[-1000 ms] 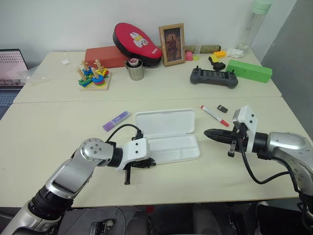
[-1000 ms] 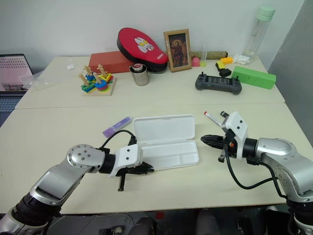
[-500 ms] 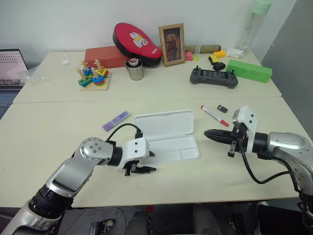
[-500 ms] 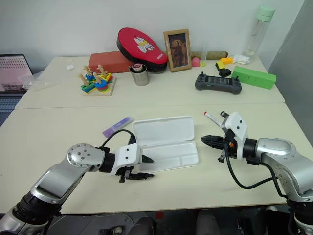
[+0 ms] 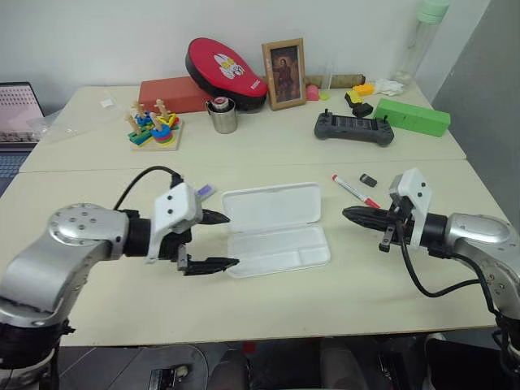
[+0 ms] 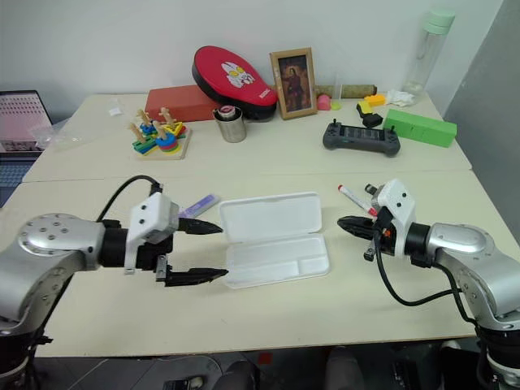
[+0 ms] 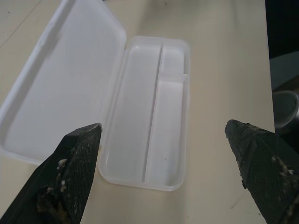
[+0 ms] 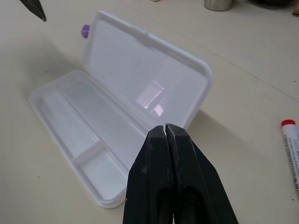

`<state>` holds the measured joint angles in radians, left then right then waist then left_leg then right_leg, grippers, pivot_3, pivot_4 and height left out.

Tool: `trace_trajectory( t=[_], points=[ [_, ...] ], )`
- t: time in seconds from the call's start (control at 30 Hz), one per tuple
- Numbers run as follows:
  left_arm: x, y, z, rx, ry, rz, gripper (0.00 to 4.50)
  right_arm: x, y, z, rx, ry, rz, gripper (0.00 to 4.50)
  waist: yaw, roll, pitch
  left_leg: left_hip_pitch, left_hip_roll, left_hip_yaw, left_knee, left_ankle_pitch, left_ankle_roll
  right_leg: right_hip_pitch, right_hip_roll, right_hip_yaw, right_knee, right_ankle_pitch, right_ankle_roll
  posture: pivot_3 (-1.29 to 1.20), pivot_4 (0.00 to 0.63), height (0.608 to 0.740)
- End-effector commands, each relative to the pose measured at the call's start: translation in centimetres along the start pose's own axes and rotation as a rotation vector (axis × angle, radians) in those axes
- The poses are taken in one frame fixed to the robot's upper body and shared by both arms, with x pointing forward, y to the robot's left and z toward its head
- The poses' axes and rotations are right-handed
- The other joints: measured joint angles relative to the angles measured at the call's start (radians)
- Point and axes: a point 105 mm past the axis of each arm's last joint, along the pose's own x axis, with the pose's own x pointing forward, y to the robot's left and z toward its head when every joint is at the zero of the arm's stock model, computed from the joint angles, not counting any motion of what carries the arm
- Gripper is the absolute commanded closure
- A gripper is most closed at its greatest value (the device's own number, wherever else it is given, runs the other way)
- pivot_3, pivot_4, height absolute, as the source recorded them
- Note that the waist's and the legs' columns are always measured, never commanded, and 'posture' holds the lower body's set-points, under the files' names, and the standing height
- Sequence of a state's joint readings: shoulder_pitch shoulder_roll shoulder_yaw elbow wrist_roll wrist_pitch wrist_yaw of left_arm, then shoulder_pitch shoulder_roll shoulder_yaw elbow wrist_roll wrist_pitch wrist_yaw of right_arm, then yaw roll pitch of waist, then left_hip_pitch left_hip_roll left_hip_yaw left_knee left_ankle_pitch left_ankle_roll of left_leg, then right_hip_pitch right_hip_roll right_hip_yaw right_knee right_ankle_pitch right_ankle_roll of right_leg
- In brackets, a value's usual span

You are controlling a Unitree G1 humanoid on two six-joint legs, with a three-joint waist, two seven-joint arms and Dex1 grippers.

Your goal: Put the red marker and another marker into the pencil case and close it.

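Note:
The white pencil case lies open at the table's middle, its lid tilted up behind the empty divided tray. My left gripper hovers just left of the case, open wide and empty, one finger on each side of the tray in the wrist view. The purple marker lies behind that gripper, left of the lid. Right of the lid lies the red marker. My right gripper is shut and empty, pointing at the case's right end from a short way off, in front of the red marker.
A small black block sits right of the red marker. Along the back stand a game controller, a green box, a framed photo, a metal cup and a stacking toy. A laptop is at the far left.
My left gripper went from shut to wide open, lifted off the table at the case's front left corner and drew back to the left. The right arm held still.

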<state>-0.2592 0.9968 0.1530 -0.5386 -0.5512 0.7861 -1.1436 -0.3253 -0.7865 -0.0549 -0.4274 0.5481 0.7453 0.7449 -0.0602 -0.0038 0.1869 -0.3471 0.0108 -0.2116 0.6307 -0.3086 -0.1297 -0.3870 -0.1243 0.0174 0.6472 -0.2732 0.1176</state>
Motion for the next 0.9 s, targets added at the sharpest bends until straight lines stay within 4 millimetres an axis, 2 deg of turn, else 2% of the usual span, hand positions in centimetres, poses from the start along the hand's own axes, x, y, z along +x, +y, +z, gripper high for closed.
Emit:
trace_trajectory(
  t=[0.03, 0.13, 0.2, 0.33, 0.4, 0.67, 0.9],
  points=[
    [-1.4, -0.3, 1.6, 0.054, -0.007, 0.051, 0.03, -0.1, -2.0, 0.6, -0.031, -0.013, -0.097, 4.5, 0.001, 0.0, 0.0, 0.0, 0.0, 0.0, 0.0, 0.0, 0.0, 0.0, 0.0, 0.0, 0.0, 0.0, 0.0, 0.0, 0.15, 0.74],
    [-2.0, -0.3, 2.3, 0.079, -0.001, 0.096, 0.03, 0.0, -3.7, 0.0, -0.019, 0.018, -0.167, 4.5, 0.001, 0.0, 0.0, 0.0, 0.0, 0.0, 0.0, 0.0, 0.0, 0.0, 0.0, 0.0, 0.0, 0.0, 0.0, 0.0, 0.15, 0.74],
    [-2.2, -0.3, 2.7, 0.082, -0.004, 0.117, 0.03, 0.1, -4.2, -0.1, 0.003, 0.022, -0.179, 4.5, 0.001, 0.0, 0.0, 0.0, 0.0, 0.0, 0.0, 0.0, 0.0, 0.0, 0.0, 0.0, 0.0, 0.0, 0.0, 0.0, 0.15, 0.74],
    [-2.6, -0.1, 3.5, 0.09, -0.015, 0.165, 0.0, 0.5, -5.5, -0.2, -0.014, 0.034, -0.232, 3.79, 0.0, 0.0, 0.0, 0.0, 0.0, 0.0, 0.0, 0.0, 0.0, 0.0, 0.0, 0.0, 0.0, 0.0, 0.0, 0.0, 0.15, 0.74],
    [-2.8, -0.2, 3.8, 0.088, -0.014, 0.177, 0.0, 1.0, -6.0, -0.7, -0.02, 0.066, -0.245, 3.2, 0.0, 0.0, 0.0, 0.0, 0.0, 0.0, 0.0, 0.0, 0.0, 0.0, 0.0, 0.0, -0.001, 0.0, 0.0, 0.0, 0.15, 0.74],
    [-2.8, -0.4, 3.9, 0.067, -0.008, 0.179, 0.0, 2.5, -7.3, -1.3, -0.018, 0.111, -0.256, 1.33, -0.004, 0.0, 0.0, 0.0, 0.0, 0.001, 0.0, 0.0, 0.0, 0.0, 0.0, 0.0, -0.001, 0.0, 0.0, 0.0, 0.15, 0.74],
    [-2.6, -0.9, 4.1, 0.069, -0.006, 0.168, 0.0, 4.3, -8.1, -2.2, -0.015, 0.145, -0.203, 1.33, -0.011, 0.0, 0.0, 0.0, 0.0, 0.0, -0.001, 0.0, 0.0, 0.0, 0.0, 0.0, -0.001, 0.0, 0.0, 0.0, 0.15, 0.74]
  ],
)
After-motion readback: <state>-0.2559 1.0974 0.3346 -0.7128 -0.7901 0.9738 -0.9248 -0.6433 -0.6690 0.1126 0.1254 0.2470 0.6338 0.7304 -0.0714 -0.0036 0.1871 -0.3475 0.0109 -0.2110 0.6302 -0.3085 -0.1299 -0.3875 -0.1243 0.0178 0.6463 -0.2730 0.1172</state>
